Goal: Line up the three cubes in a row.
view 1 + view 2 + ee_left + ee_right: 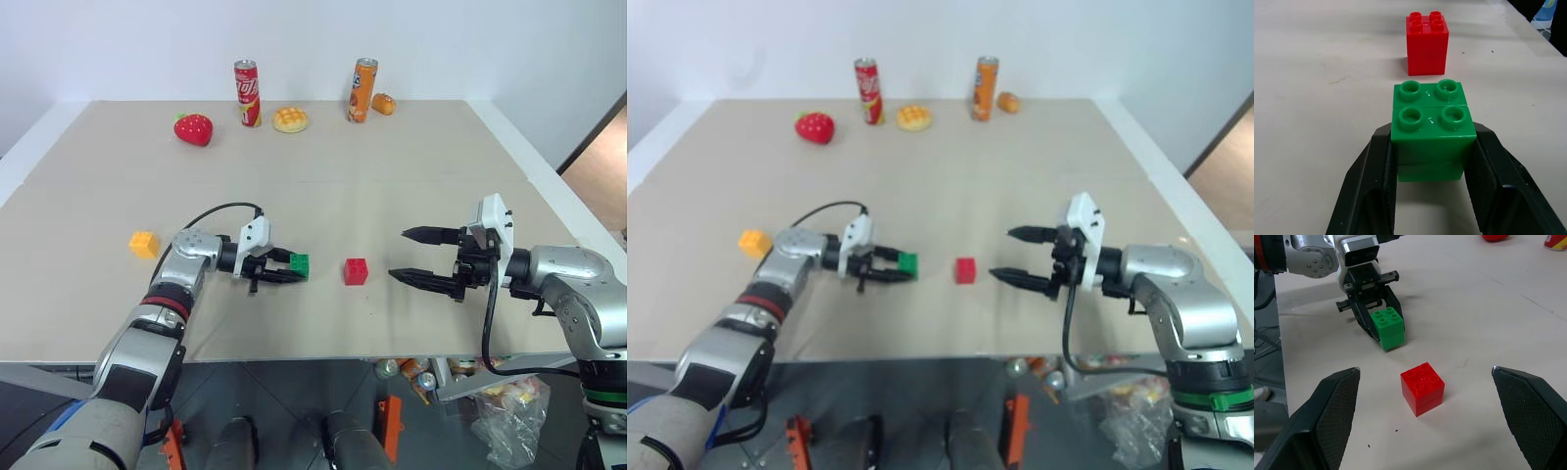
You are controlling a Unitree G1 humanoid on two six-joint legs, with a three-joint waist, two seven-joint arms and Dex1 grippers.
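Three cubes sat on your tabletop [411, 196]: one yellow-orange cube [144, 244], one red cube [356, 271], one green cube [299, 264] pinched in your left claw [284, 268]; your right claw [416, 256] stood spread, empty.

Bare table [323, 186] lay wide between near cubes and far cans. Red cube [356, 271] sat just beside green cube [299, 264], small gap between. Right gripper [416, 257] gaped near red cube.

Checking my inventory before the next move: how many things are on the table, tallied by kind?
Studded plastic brick cubes: 3, green, red, yellow-orange
Drink cans: 2, red, orange
Toy foods: 3, red strawberry, yellow bun, small orange piece
Total: 8
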